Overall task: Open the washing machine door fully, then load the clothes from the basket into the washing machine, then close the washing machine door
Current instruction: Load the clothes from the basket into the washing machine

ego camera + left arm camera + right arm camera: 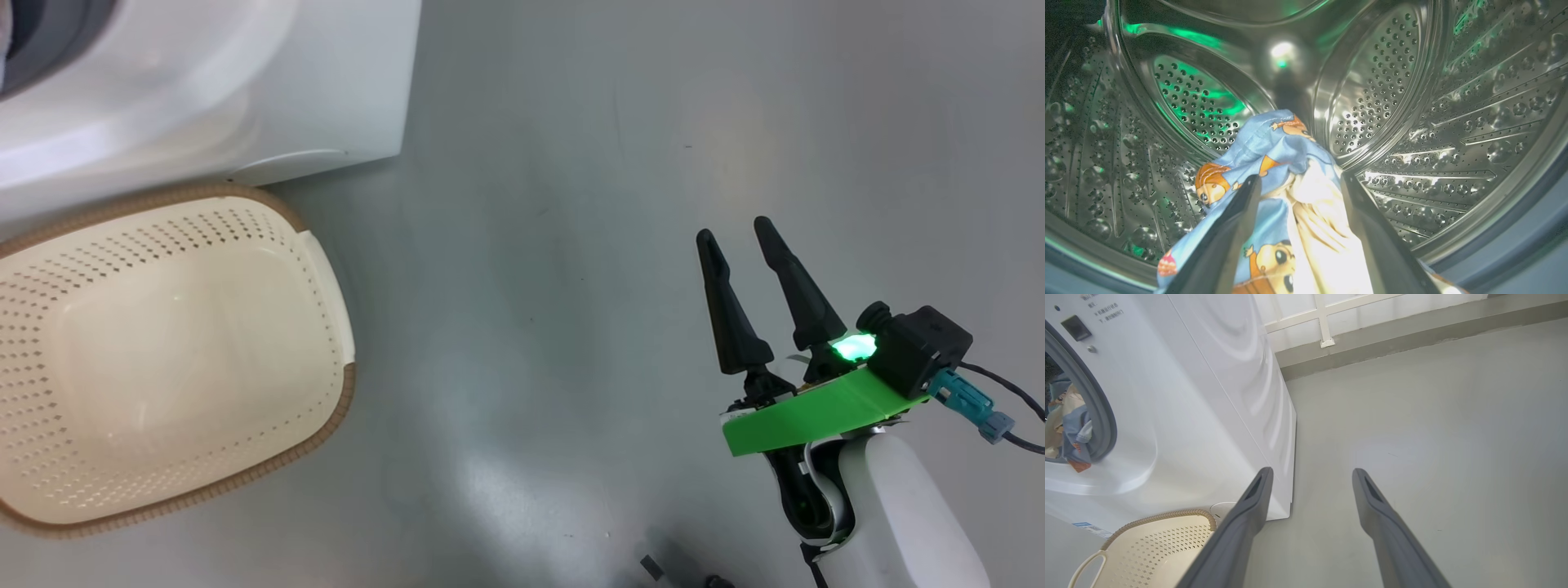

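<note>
While the left arm reaches into the steel drum point(1392, 81) of the washing machine point(326, 82), the left gripper point(1299, 179) stands with fingers spread wide, the blue-and-cream clothes point(1274, 143) bunched between them. The right gripper point(733, 229), equally wide and holding nothing, hovers above the grey floor point(555, 245), well apart from the basket point(347, 392).
</note>
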